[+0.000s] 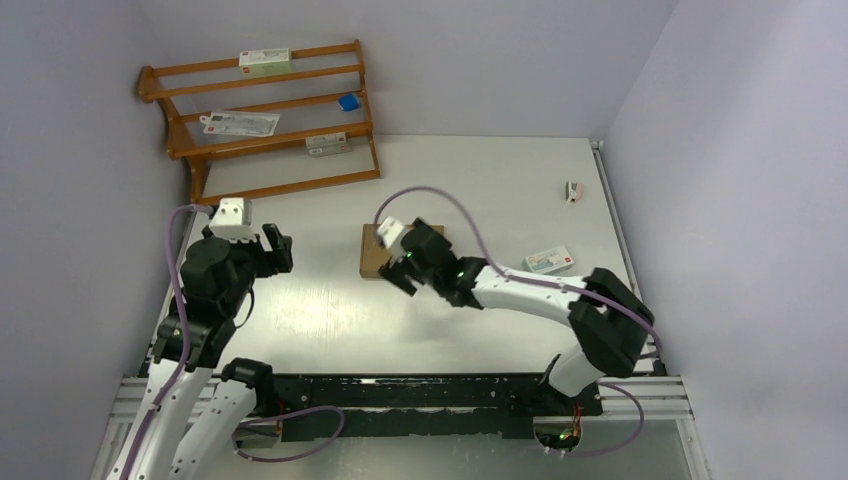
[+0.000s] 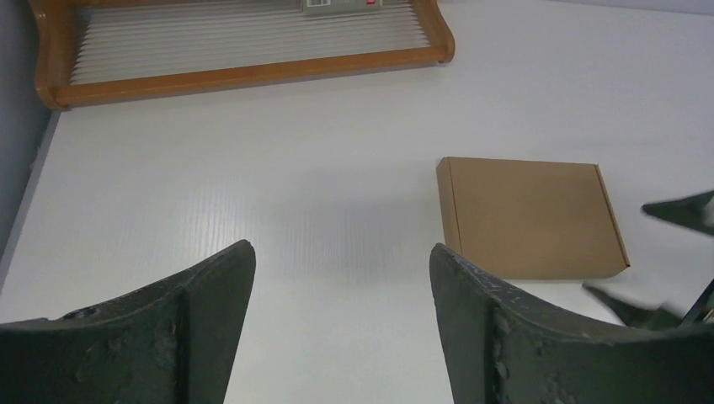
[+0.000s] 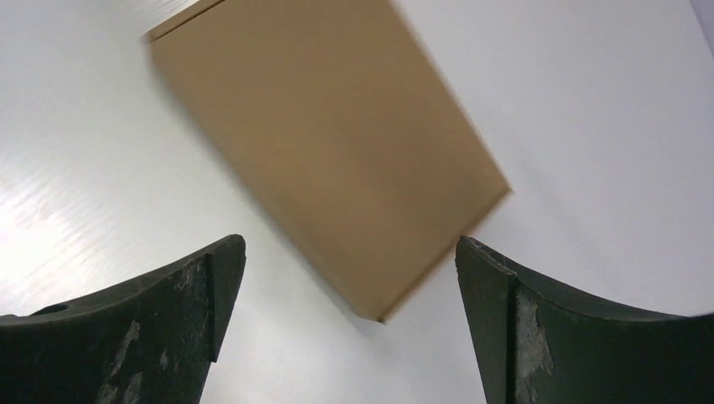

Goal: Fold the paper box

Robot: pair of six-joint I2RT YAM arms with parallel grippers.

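The paper box [image 1: 376, 250] is a plain brown cardboard mailer, closed into a flat shallow rectangle, lying on the white table near its middle. It also shows in the left wrist view [image 2: 532, 217] and the right wrist view [image 3: 333, 139]. My right gripper [image 1: 402, 278] hovers just over the box's near right corner, open and empty; in its wrist view the gripper [image 3: 349, 252] has its jaws wide apart around a box corner without touching it. My left gripper [image 1: 279, 250] is open and empty, well left of the box; its wrist view [image 2: 341, 257] shows bare table between the jaws.
A wooden rack [image 1: 265, 120] stands at the back left with white printed cartons and a blue object on its shelves. A white carton [image 1: 549, 261] lies just behind the right forearm. A small item [image 1: 573, 190] lies at the far right. Walls enclose the table.
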